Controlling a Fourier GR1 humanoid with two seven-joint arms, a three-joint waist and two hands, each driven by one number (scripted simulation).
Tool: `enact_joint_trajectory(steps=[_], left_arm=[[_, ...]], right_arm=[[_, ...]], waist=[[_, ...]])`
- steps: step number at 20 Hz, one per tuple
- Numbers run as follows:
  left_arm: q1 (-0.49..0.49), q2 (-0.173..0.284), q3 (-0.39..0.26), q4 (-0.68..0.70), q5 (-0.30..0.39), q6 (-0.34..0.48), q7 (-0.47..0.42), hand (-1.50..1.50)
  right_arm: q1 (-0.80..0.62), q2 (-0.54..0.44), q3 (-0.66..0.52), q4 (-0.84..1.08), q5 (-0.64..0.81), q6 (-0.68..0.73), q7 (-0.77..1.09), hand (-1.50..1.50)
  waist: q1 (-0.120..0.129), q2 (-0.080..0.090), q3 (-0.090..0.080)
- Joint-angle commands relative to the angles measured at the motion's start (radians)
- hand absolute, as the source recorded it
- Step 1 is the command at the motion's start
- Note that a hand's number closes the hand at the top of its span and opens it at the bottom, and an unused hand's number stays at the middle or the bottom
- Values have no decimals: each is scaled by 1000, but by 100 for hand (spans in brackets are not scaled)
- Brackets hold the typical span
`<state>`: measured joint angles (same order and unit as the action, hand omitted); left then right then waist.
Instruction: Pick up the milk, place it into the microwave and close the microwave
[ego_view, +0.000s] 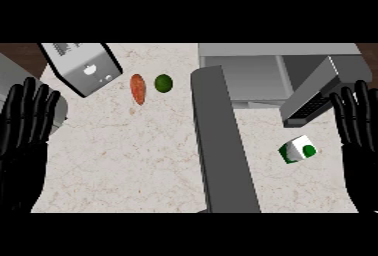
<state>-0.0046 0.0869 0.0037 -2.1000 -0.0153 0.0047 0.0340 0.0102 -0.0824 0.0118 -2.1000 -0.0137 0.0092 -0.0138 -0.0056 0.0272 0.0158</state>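
Observation:
The milk (298, 149) is a small white carton with green markings, lying on the marble counter at the right. The microwave (251, 75) stands at the back, its cavity showing, with its dark grey door (221, 145) swung wide open and reaching toward the counter's front edge. The door lies left of the milk. My right hand (357, 130) stays open at the right edge, fingers up, a short way right of the carton and apart from it. At the left edge my left hand (26, 122) is also open with fingers up, holding nothing.
An orange carrot (138, 89) and a green lime (163, 83) lie at the back, left of the microwave door. A grey appliance (85, 67) sits tilted at the back left. A grey panel with a dark vent (314, 97) slants just behind the milk.

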Motion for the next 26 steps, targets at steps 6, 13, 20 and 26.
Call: enact_joint_trajectory(steps=[6, 13, 20, 26], left_arm=[[46, -15, -38, -32, -53, 5, 5, -150], [320, -30, 33, -232, 259, -100, 43, -150], [533, -63, 29, -287, 299, -204, -62, -150], [544, -47, 88, -411, 371, -202, 47, -150]], right_arm=[[30, -212, -242, 37, -245, 240, -23, -150], [145, -180, -229, 9, -343, 333, -33, -150], [95, -192, -291, 129, -289, 325, -30, -150], [134, -103, -219, 215, -127, 317, -147, -150]], waist=[[2, -28, -15], [12, -31, -16], [22, -30, -16], [18, -29, -16]])
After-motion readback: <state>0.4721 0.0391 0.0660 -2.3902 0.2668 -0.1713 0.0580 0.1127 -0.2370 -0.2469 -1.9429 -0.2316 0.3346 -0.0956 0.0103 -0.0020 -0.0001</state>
